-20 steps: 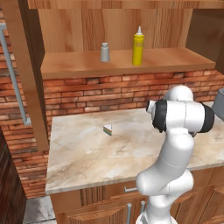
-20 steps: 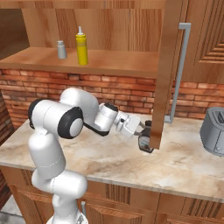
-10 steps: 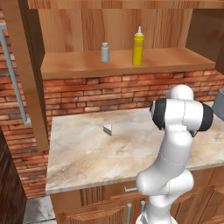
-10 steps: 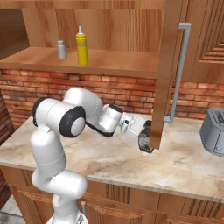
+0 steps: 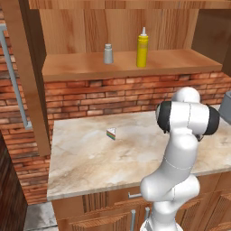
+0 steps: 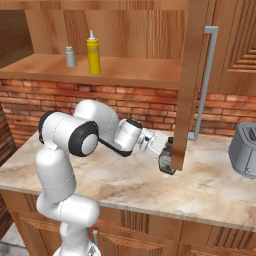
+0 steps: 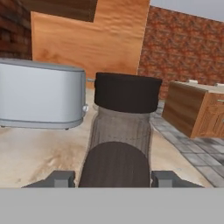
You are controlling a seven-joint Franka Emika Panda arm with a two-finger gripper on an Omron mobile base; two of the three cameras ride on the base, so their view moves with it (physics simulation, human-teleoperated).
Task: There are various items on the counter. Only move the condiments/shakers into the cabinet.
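**A:** Where's the dark bottle [image 7: 124, 131]?

**B:** Right in front of my hand camera, between my two fingertips [image 7: 59, 178], black cap pointing away. In the right base view my gripper [image 6: 165, 159] is at the open cabinet door [image 6: 187, 85], whose edge hides part of the bottle.

**A:** Are your jaws clenched on it?

**B:** I cannot tell; the tips flank the bottle, but any contact is cut off below.

**A:** And farther from that door?

**B:** The yellow squeeze bottle [image 5: 142, 48] and grey shaker [image 5: 108, 54] stand apart on the cabinet shelf [image 5: 90, 70]. The rainbow wedge [image 5: 111, 133] lies alone on the tabletop [image 5: 90, 162].
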